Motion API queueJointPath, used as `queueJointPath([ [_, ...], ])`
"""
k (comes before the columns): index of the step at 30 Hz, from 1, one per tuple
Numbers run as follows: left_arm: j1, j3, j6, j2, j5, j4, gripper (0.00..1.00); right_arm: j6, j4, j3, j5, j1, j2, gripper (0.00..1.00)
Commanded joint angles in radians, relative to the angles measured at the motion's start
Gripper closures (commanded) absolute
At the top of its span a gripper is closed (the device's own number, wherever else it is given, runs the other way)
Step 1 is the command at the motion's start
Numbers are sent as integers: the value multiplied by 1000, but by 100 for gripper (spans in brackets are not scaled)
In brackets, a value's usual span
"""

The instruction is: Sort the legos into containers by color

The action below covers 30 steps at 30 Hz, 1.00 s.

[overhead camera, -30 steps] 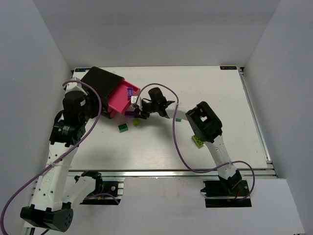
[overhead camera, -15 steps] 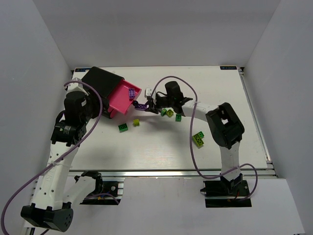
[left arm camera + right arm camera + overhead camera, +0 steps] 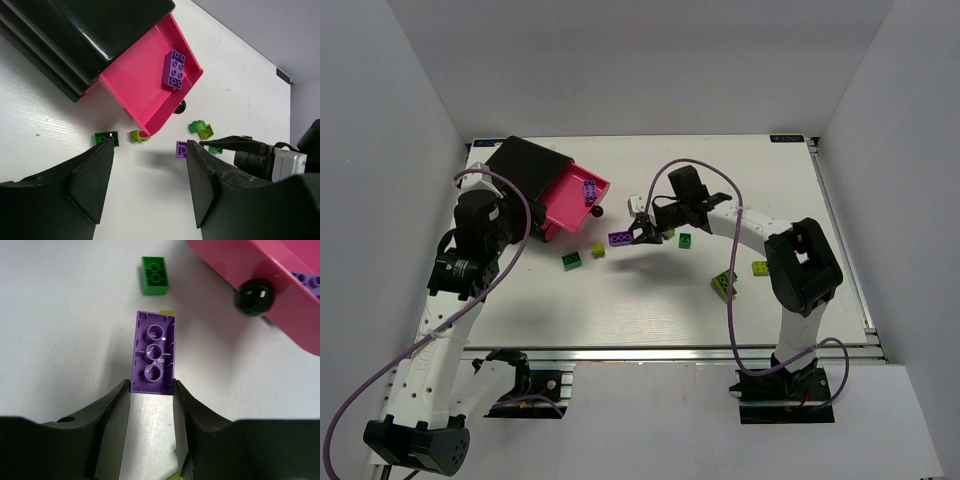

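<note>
The right end effector (image 3: 151,387) is pinching a purple studded plastic brick (image 3: 154,357) by its near end, hollow underside facing up, the rest jutting ahead of the fingertips over the white surface (image 3: 60,330). Ahead and to its right, the pulled-out magenta-pink drawer (image 3: 260,265) is showing its black round knob (image 3: 254,297). The left end effector (image 3: 150,155) is hanging spread wide, gripping nothing.

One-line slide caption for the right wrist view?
Right tool holds a purple lego, hollow side visible, near the pink drawer's black knob.
</note>
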State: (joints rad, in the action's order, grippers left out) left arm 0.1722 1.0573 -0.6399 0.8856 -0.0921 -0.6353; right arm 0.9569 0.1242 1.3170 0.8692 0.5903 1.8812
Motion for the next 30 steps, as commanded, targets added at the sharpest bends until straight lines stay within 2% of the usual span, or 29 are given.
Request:
queueJointPath([
  [1,0,-13,-15,-34,14,25,30,103,114,40,108,-9,-74,69],
  [2,0,-16,-15,-37,14,25,30,97,94,45,113,-4,-82,69],
  [7,0,-37,-29,-62,15,17,30,-131,-46,157,128,25,-84,70],
  [12,0,-74,-55,-102,25,16,30,-302,-175,281,18,69,4,70],
  [20,0,-181,-101,-105,144,68,29,-349,-179,514,-96,131,197,63],
  [26,0,-204,-104,-103,157,91,28,-345,-192,541,-131,149,260,48],
  [30,0,-203,-67,-68,193,120,31,-363,-208,539,-157,143,262,33],
])
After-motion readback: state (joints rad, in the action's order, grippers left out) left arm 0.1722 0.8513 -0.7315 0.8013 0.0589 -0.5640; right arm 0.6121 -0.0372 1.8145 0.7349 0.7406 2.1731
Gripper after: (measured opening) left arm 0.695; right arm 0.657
